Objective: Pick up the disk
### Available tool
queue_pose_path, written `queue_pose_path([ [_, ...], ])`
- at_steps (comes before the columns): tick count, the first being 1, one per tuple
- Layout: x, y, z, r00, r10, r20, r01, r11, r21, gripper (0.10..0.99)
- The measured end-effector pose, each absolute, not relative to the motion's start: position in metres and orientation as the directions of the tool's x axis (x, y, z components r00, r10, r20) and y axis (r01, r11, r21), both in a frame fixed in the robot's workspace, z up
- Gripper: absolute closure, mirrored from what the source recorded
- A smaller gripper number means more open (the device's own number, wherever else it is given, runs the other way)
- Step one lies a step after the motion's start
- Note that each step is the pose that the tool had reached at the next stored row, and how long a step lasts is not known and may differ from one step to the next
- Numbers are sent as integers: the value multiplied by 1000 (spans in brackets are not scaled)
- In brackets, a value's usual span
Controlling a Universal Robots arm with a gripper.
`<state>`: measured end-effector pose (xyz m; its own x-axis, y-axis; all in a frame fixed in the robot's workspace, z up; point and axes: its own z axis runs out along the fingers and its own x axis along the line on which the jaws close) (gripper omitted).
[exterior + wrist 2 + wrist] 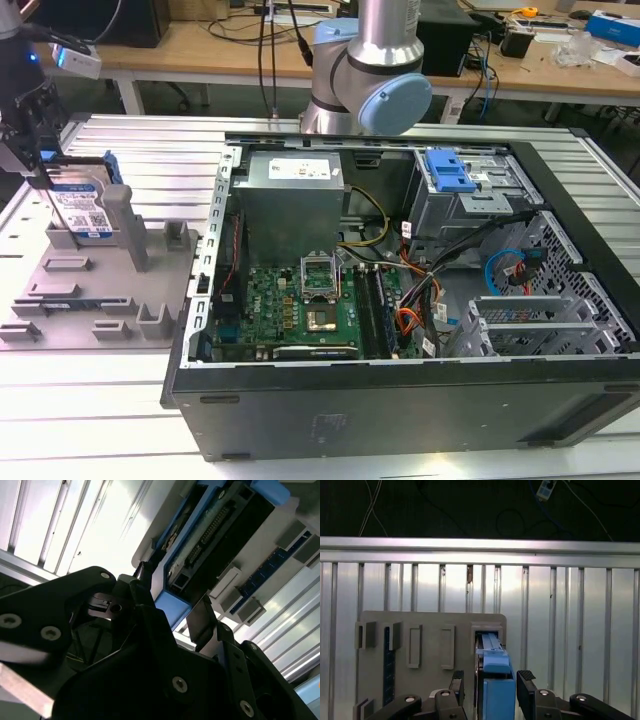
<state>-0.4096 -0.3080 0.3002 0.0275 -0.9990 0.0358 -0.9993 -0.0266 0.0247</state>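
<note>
Straddling disk (495,700), pincer (491,679) stands open, nothing gripped yet. Disk upright on edge in grey fixture (100,290) on table (150,150) (beside computer case (400,400)). Good grasp likely needs fingers (526,680) centred, square to disk faces, closing evenly to avoid tilting it.

Silver disk (85,212) stands upright on its edge, slotted into the grey fixture (100,290) at the exterior view's left, with its white-and-blue label facing outward and blue rails along its sides.
</note>
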Motion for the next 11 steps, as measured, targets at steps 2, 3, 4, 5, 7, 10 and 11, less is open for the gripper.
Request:
queue_pose_path([
  [2,-410,-308,300,27,-999,36,-999,-27,24,545],
  [3,-410,-308,300,27,-999,36,-999,-27,25,545],
  [4,-410,-308,300,27,-999,36,-999,-27,25,545],
  [5,-410,-308,300,27,-999,36,-999,-27,25,545],
  [7,-410,-308,300,27,-999,36,-999,-27,24,545],
  [10,-410,-308,300,27,-999,36,-999,-27,25,545],
  [11,-410,-308,300,27,-999,36,-999,-27,25,545],
])
